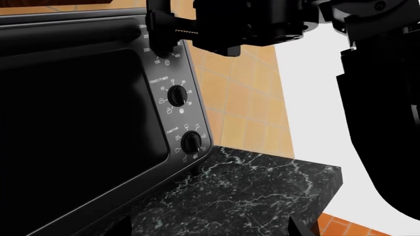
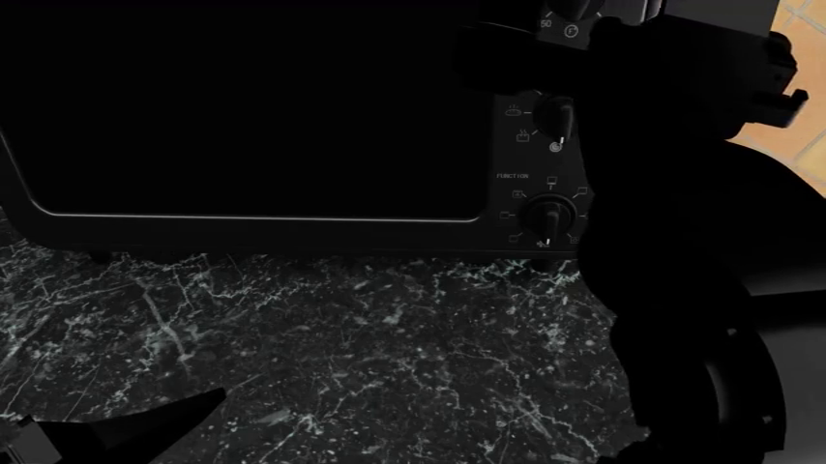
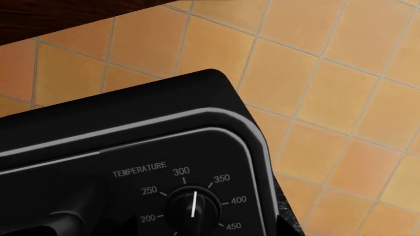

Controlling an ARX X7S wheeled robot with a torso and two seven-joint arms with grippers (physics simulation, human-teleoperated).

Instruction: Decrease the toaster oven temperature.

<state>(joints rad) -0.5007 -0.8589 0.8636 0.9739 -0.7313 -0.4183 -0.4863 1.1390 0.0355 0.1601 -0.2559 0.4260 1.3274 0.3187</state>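
The black boxy toaster oven with a dark glass window (image 2: 258, 116) stands on the black white-veined marble surface (image 2: 323, 358), against an orange tiled wall (image 3: 328, 88). Its knob column runs down the window's 3 o'clock side.

In the right wrist view, the round black temperature knob (image 3: 192, 209) has its white pointer line near the 300 mark, at about 12 o'clock.

In the left wrist view, the right claw (image 1: 172, 34) sits at the temperature knob; whether it is clamped cannot be told. Below are the timer knob (image 1: 176, 94) and the function knob (image 1: 192, 142).

The left claw is at the bottom left of the head view.
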